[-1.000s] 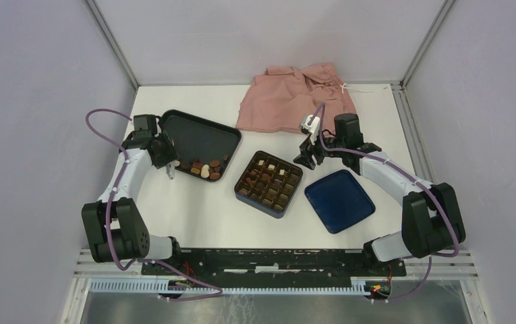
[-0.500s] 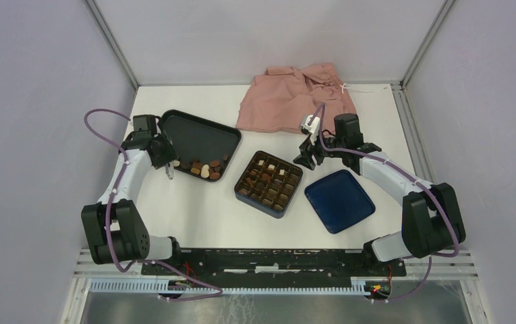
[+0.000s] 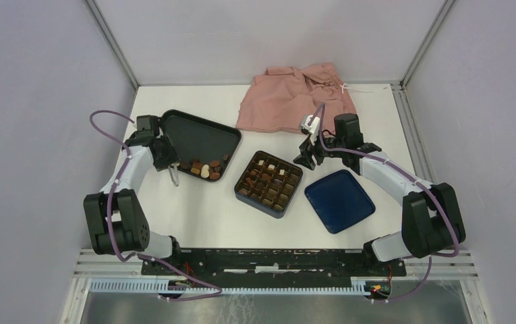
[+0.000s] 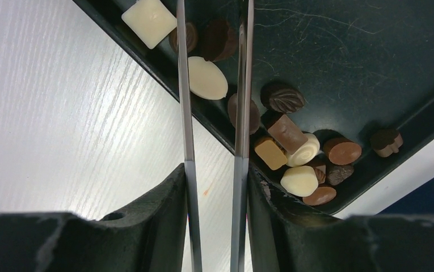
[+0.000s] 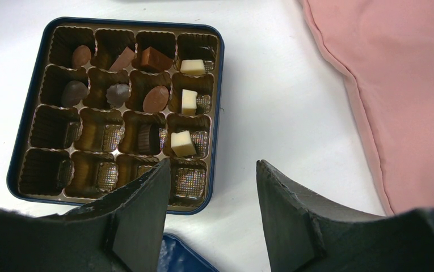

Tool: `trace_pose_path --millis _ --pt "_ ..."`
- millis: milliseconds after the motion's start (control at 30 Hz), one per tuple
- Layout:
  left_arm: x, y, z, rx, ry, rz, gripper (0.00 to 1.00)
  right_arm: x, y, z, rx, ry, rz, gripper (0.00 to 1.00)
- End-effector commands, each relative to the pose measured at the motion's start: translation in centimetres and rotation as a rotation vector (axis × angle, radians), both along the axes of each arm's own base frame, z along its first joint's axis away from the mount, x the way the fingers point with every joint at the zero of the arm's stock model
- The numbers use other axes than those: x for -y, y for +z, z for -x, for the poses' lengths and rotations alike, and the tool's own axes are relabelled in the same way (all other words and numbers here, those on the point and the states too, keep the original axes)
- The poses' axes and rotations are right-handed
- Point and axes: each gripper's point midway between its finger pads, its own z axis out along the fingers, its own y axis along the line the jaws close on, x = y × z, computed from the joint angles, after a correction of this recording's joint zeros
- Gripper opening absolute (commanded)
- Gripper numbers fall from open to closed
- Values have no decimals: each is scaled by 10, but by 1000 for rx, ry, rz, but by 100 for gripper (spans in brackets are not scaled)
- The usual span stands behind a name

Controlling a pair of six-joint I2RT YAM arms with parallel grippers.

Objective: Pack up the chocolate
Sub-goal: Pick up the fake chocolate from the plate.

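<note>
Chocolate: small pieces, dark brown, tan and cream-white, in two lots.

Lot one: loose, gathered along the near edge and corner of the black tray. The left wrist view shows over a dozen, among them a cream square, a cream oval and a dark leaf-shaped piece.

Lot two: ten pieces seated singly in the gridded insert of the dark blue box. In the right wrist view there are four in the top row, four in the second and two in the third. The other cells, where visible, show only ribbed gold lining.

Left gripper: over the tray's near rim, gripping metal tongs, their thin arms parallel with a narrow gap. The cream oval lies in the tray below the gap.

Right gripper: beside the box, jaws part open, holding nothing.

Blue lid: flat on the white table, just right of the box.

Pink cloth: crumpled at the table's far edge.
</note>
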Motion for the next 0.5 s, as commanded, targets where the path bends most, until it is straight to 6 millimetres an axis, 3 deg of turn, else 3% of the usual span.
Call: trace_pose_path --millis 0,267,467 --pt "-5 17 -16 61 6 -14 45 -5 23 -6 64 27 -31 63" --pt "-4 35 -7 101 8 -17 45 -6 21 -5 60 31 -31 63" --pt "-2 34 -1 82 2 -12 45 -6 22 -5 63 31 -31 63"
